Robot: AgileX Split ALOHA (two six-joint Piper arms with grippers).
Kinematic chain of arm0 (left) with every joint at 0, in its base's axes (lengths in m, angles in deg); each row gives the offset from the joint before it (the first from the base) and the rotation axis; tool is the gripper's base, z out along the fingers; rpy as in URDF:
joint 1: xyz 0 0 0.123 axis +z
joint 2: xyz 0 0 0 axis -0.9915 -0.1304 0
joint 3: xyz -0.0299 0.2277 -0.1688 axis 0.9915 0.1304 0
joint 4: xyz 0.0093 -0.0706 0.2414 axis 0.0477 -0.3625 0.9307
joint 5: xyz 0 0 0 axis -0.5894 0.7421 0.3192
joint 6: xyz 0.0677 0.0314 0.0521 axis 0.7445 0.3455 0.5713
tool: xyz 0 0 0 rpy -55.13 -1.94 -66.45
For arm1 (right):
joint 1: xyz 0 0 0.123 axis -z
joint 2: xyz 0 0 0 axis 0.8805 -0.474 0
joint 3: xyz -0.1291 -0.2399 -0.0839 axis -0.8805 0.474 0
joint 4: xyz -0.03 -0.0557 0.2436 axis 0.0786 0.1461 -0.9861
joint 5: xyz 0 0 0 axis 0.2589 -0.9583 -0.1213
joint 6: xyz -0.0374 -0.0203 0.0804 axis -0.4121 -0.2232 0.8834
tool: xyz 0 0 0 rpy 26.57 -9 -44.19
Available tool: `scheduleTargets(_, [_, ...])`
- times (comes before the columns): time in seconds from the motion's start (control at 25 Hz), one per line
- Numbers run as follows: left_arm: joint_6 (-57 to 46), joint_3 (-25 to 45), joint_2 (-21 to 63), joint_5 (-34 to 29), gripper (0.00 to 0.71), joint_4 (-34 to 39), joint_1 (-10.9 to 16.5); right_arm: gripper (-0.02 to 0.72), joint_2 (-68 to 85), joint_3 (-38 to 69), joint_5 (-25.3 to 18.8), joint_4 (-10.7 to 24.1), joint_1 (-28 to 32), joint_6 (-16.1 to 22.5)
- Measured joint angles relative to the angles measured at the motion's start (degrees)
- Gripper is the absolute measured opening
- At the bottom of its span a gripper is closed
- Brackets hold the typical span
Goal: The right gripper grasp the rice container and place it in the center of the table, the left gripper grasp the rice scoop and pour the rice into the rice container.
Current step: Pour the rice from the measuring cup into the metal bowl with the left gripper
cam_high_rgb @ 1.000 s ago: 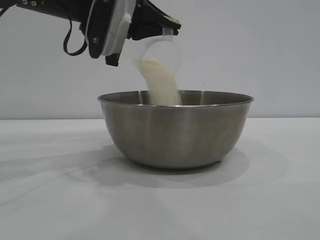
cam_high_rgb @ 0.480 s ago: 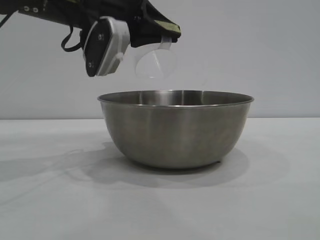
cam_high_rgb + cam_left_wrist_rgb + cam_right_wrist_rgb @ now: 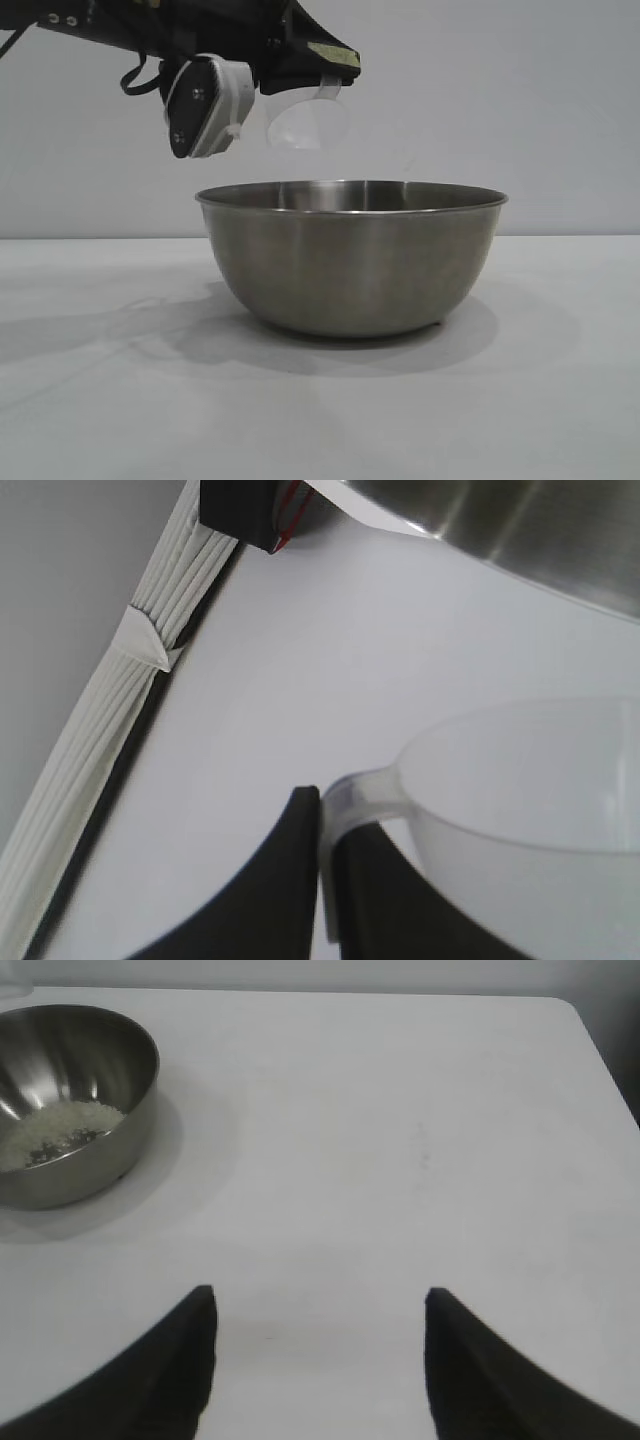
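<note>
The rice container (image 3: 352,255), a large steel bowl, stands upright on the white table (image 3: 100,400). In the right wrist view the rice container (image 3: 70,1100) holds a pale layer of rice (image 3: 55,1130) on its bottom. Above the bowl's left rim, my left gripper (image 3: 335,70) is shut on the handle of the clear rice scoop (image 3: 305,122), which is tipped on its side and looks empty. The left wrist view shows the rice scoop (image 3: 540,820) with its handle pinched by the left gripper (image 3: 325,805). My right gripper (image 3: 318,1295) hangs open over bare table, away from the bowl.
A white ribbed strip (image 3: 120,710) runs along the table's edge in the left wrist view, with a dark block (image 3: 240,510) near the bowl. The table's far corner (image 3: 570,1010) shows in the right wrist view. A plain wall stands behind.
One second ago rice streamed from the tilted scoop into the bowl. The stream has stopped, the scoop is empty, and the left wrist has rotated and moved down slightly.
</note>
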Motion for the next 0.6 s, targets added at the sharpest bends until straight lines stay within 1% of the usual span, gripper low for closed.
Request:
scheduleTargets(0.2, [2.0, 0.0, 0.0, 0.11, 0.0, 0.0, -0.24, 0.385, 0.0, 0.0, 0.0, 0.0, 0.0, 0.0])
scheduleTargets(0.32, [1.47, 0.0, 0.0, 0.19, 0.0, -0.12, -0.74, 0.385, 0.0, 0.0, 0.0, 0.0, 0.0, 0.0])
scheduleTargets(0.44, [-4.52, 0.0, 0.0, 0.22, 0.0, -1.36, -0.96, 0.385, 0.0, 0.0, 0.0, 0.0, 0.0, 0.0])
scheduleTargets(0.6, [-18.86, 0.0, 0.0, 0.22, 0.0, -1.62, -0.96, 0.385, 0.0, 0.0, 0.0, 0.0, 0.0, 0.0])
